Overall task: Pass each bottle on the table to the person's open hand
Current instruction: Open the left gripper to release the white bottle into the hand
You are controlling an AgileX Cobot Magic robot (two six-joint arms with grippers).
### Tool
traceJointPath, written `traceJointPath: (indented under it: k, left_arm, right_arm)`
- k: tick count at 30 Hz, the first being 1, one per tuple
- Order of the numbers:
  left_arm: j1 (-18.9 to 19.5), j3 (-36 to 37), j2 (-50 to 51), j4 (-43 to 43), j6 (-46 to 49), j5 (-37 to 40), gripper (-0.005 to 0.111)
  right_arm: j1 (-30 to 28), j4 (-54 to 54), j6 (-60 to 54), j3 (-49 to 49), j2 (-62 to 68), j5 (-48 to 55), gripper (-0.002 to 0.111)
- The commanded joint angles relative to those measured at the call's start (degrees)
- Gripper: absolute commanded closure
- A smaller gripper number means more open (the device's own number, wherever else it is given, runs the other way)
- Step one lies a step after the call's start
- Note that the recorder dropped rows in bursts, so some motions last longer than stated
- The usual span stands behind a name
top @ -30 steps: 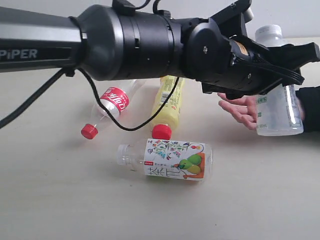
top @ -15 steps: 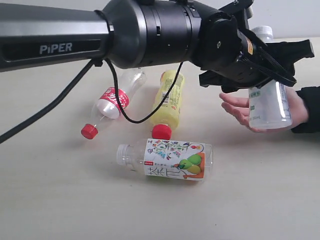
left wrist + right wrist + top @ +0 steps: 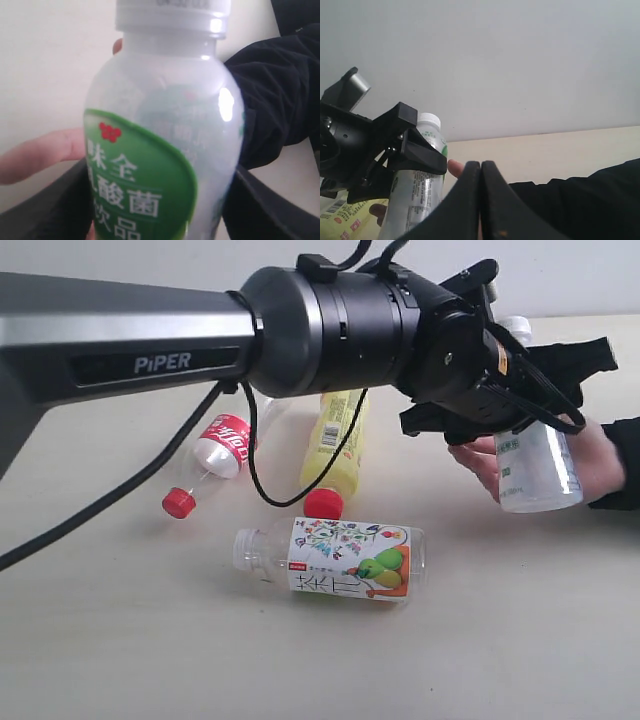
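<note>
The left jaws clamp the green-white bottle (image 3: 535, 465) upright against the person's open hand (image 3: 598, 462) at three o'clock, not yet released, the right jaws are together and empty, and the red-label bottle (image 3: 222, 445), yellow bottle (image 3: 335, 445) and pear-label bottle (image 3: 345, 560) lie undelivered on the table (image 3: 120, 640).

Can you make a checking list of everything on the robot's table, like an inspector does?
Surface: pale wood-grain table.
Job's things: red-label bottle, yellow bottle and pear-label bottle lie on their sides; green-white bottle is roughly upright at the person's hand.
Clutter: nothing seen.
Pincers: left pincer clamps the green-white bottle; right pincer is shut and empty.
Cables: black cable loops down from the left arm, in front of the lying bottles.
Surroundings: plain pale wall; dark sleeve on the person's arm.
</note>
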Motion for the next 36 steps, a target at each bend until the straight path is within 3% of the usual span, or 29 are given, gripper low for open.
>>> traceJointPath:
  k: [1, 9, 36]
  left_arm:
    - [-0.5, -1.9, 1.6, 0.9, -0.5, -0.1, 0.107]
    - [-1.3, -6.5, 5.2, 0.9, -0.9, 0.3, 0.107]
    - [-1.4, -6.6, 7.0, 0.4, -1.5, 4.3, 0.107]
  right_arm:
    - [-0.3, 0.0, 0.0, 0.3, -0.3, -0.2, 0.108]
    - [-0.3, 0.0, 0.0, 0.3, -0.3, -0.2, 0.108]
    - [-0.3, 0.0, 0.0, 0.3, -0.3, -0.2, 0.108]
